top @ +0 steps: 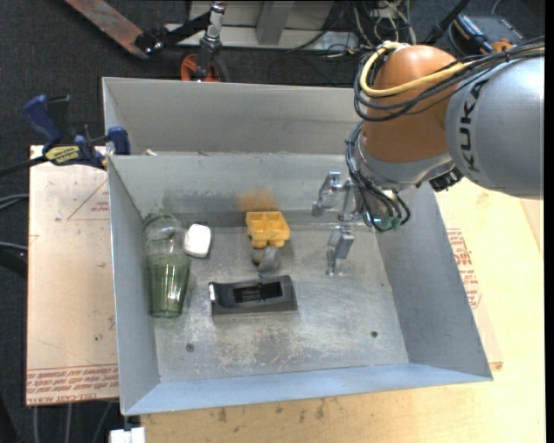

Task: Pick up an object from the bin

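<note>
My pincer [336,223] hangs released, its two metal fingers spread apart with nothing between them, over bare floor in the right half of the grey metal bin [286,355].

I count five loose things, one of each. Nearest, to my left, is a yellow plastic block with a lumpy top [267,227]. A small grey piece [266,257] touches its near side; I cannot quite make out what that piece is. Below them lies a black rectangular dispenser-like thing [253,295]. Further left is a white rounded plastic cap [197,240], beside a clear green-tinted plastic cup [166,270].

The bin floor is dull, scuffed metal. Beyond its far wall, dark cables [363,16] lie on a dark floor.
</note>
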`<state>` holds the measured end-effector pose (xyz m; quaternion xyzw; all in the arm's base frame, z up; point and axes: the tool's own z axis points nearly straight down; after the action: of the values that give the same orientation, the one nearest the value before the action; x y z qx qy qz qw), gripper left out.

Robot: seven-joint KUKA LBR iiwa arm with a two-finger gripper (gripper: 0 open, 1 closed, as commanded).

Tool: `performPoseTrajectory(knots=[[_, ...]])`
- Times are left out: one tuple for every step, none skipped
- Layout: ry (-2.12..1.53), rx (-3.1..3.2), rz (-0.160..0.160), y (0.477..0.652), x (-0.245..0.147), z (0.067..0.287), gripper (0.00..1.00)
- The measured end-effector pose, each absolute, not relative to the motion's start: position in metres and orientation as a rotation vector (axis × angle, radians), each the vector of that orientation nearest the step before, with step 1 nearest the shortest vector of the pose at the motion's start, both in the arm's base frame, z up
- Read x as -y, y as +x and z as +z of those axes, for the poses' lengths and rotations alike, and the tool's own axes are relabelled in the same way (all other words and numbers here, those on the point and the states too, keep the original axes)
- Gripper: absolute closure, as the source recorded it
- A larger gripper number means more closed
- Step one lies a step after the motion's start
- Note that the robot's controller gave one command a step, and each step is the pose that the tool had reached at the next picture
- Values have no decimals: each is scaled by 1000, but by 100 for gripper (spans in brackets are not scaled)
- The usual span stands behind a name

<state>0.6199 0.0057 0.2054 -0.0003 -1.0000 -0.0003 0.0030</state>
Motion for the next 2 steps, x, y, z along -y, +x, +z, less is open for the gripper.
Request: performPoseTrajectory(knots=[[-1,3143,-1,621,-6,210,0],[0,3144,-1,621,-6,210,0]])
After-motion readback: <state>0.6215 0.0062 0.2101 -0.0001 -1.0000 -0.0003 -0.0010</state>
